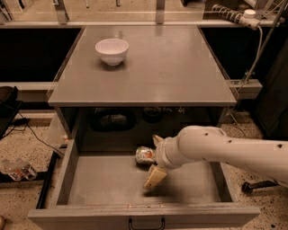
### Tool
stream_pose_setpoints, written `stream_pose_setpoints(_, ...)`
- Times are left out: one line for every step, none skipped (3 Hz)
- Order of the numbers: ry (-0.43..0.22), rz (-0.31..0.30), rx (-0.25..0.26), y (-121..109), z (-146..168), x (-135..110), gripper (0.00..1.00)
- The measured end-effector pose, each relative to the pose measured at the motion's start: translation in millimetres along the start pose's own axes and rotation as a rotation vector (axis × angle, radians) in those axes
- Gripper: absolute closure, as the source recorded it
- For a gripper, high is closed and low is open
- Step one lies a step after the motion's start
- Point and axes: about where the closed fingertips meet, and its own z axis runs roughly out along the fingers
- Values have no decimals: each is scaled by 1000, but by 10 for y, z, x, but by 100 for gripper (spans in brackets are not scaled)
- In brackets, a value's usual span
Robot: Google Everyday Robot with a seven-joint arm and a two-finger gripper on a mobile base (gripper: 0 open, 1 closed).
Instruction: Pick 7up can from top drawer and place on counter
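The 7up can [144, 155] lies on its side on the floor of the open top drawer [99, 179], near its back middle. My gripper [153, 161] reaches in from the right on a white arm [225, 150], low inside the drawer. It is open, with one tan finger [154, 177] in front of the can and the other finger [157, 139] behind it, so the can's right end sits between them. The grey counter [171, 67] lies above the drawer.
A white bowl [112, 50] stands on the counter's back left. The drawer front has a small dark handle [146, 223]. Dark objects sit in the cabinet recess [112, 119] behind the drawer. A white cable and power strip [234, 13] hang at the upper right.
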Motion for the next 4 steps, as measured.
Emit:
stream_pose_setpoints(32, 48, 0, -66, 202, 202, 19)
stream_pose_setpoints(34, 52, 0, -69, 205, 214, 43)
stream_pose_setpoints(34, 52, 0, -69, 205, 214, 66)
stream_pose_setpoints(34, 52, 0, -69, 205, 214, 89)
